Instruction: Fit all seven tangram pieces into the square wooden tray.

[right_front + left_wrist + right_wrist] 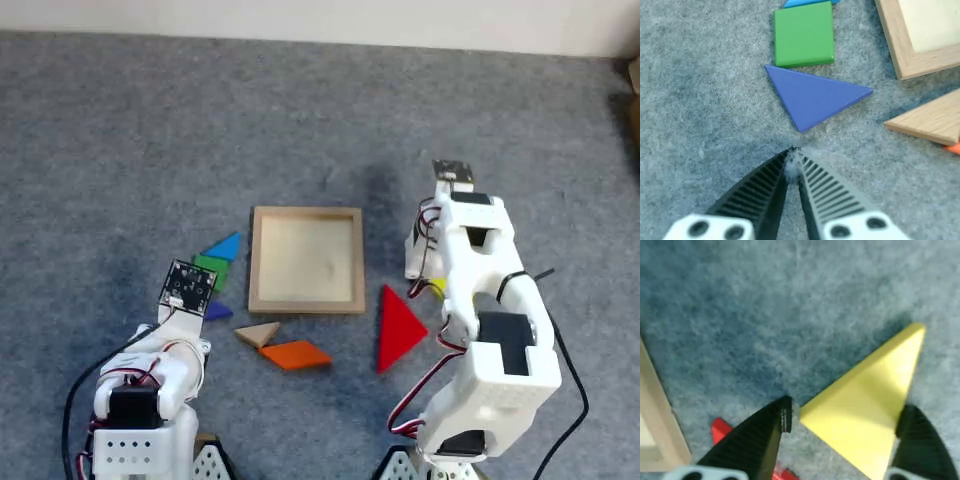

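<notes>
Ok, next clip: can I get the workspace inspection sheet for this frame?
Surface: grey felt mat, flat.
Job's things: square wooden tray empty; seven pieces outside it: light blue triangle, green square, dark blue triangle, wooden triangle, orange parallelogram, red triangle, yellow triangle.
Clutter: nothing seen.
Hands: left hand shut, tips at the mat by the dark blue triangle; right hand open, astride the yellow triangle.
Cables: wires along both arms.
Surroundings: pale wall beyond the mat.

The surface (120,150) is grey cloth, fuzzy and rough. The tray (255,260) is pale wood, smooth. The green square (804,34) and yellow triangle (865,425) look smooth and shiny. The tan triangle (935,120) is plain wood. The jaws are black plastic with little ridges.
</notes>
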Available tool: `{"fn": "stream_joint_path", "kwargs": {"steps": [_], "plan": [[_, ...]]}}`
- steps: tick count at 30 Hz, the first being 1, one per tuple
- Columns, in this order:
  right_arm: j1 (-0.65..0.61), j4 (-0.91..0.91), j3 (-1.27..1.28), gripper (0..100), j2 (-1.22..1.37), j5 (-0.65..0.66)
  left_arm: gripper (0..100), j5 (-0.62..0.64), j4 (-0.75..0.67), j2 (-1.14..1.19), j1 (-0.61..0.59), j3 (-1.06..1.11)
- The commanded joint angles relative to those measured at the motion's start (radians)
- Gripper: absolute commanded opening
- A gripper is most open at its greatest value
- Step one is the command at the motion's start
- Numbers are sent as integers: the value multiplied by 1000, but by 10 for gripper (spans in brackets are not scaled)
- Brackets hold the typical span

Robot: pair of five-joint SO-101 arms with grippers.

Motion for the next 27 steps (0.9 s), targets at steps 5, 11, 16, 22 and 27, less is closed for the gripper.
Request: {"fn": "stream_joint_path", "kwargs": {"steps": [5, 11, 16, 22, 27], "plan": [[21, -15, 2, 300, -61, -9, 7, 6, 6, -2, -8, 19], [48, -13, 2, 237, -62, -9, 7, 6, 6, -2, -8, 19], [50, -13, -5, 156, -68, -8, 7, 6, 6, -2, -8, 19], [42, 67, -24, 153, -74, 74, 7, 6, 6, -2, -8, 19], [28, 131, -113, 152, -139, 81, 7, 6, 6, -2, -8, 19]]}}
